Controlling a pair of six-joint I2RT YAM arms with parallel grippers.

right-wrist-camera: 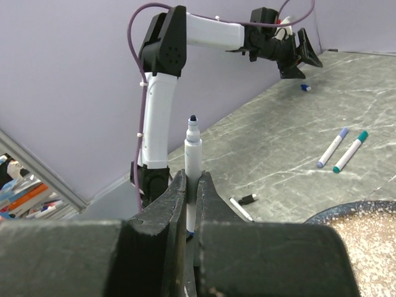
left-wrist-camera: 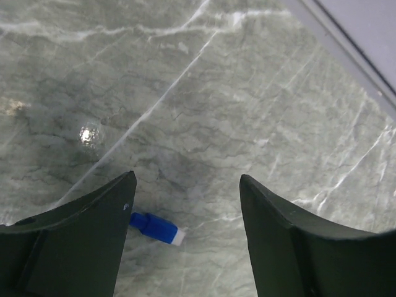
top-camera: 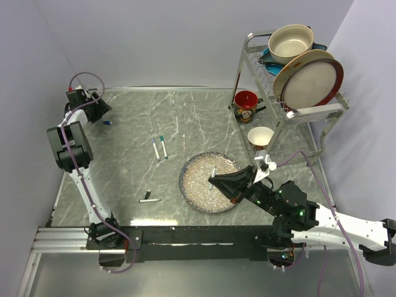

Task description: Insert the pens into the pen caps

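My right gripper (top-camera: 214, 180) is shut on an uncapped white pen (right-wrist-camera: 193, 158) with a dark blue tip, which stands upright above the speckled plate (top-camera: 192, 184). My left gripper (left-wrist-camera: 185, 185) is open and empty, hovering at the far left over a blue cap (left-wrist-camera: 154, 228), which lies on the table just inside its left finger (left-wrist-camera: 93, 235). The blue cap also shows in the top view (top-camera: 107, 123). Two white pens, one blue-ended (top-camera: 155, 149) and one teal-ended (top-camera: 163, 146), lie side by side mid-table. A third pen (top-camera: 150, 200) lies near the front, with a black cap (top-camera: 147, 194) beside it.
A metal dish rack (top-camera: 291, 111) with plates and a pot stands at the back right. A red mug (top-camera: 246, 106) and a white cup (top-camera: 260, 137) sit beside it. The table's left edge and the wall are close to my left arm.
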